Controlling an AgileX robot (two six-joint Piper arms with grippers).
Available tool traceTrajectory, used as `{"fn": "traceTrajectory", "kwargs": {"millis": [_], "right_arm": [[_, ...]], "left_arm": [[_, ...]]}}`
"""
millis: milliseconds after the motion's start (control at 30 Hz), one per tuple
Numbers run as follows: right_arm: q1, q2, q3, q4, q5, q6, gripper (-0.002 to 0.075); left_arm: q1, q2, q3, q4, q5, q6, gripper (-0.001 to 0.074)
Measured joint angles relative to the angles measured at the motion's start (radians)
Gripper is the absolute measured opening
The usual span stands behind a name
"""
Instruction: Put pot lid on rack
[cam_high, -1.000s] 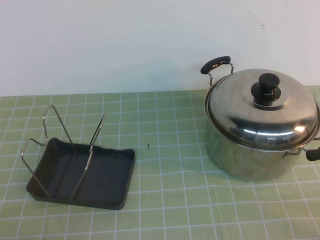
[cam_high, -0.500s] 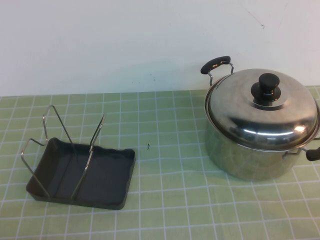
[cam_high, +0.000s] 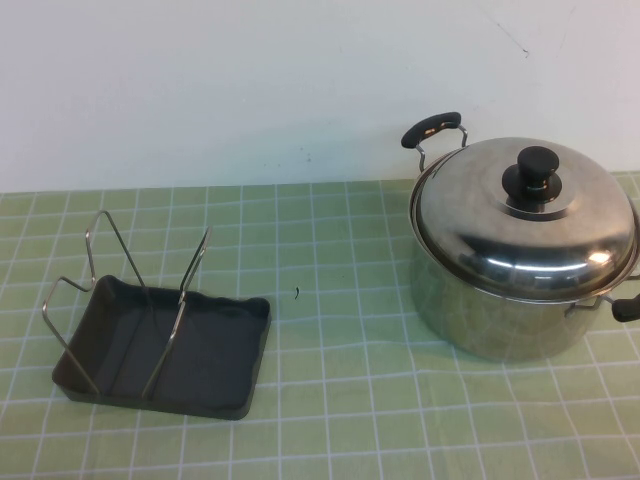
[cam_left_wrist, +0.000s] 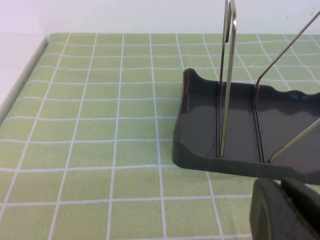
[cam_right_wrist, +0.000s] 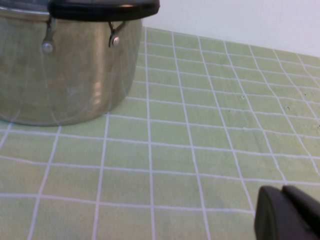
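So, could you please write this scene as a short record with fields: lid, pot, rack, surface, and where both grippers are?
pot lid: closed on the pot, black knob up
pot: steel, on the robot's right side
rack: dark tray with upright wire loops, on the robot's left side, holds nothing
tablecloth: green, white grid
left gripper: low beside the rack, holds nothing
right gripper: low near the pot, holds nothing
task: lid not yet lifted

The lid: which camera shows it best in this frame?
The high view. There the lid shows whole, seated on the pot with its knob up. The right wrist view shows only the pot's wall and a handle; the left wrist view shows only the rack. Left gripper and right gripper peek in at their own views' edges.
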Motion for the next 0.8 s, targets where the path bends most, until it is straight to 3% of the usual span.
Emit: {"fn": "traceTrajectory", "kwargs": {"millis": [800], "right_arm": [[0.0,0.0,0.0,-0.051,-0.006,-0.034,-0.0002]], "left_arm": [[0.0,0.0,0.0,0.0,0.0,-0.002,-0.0003]]}}
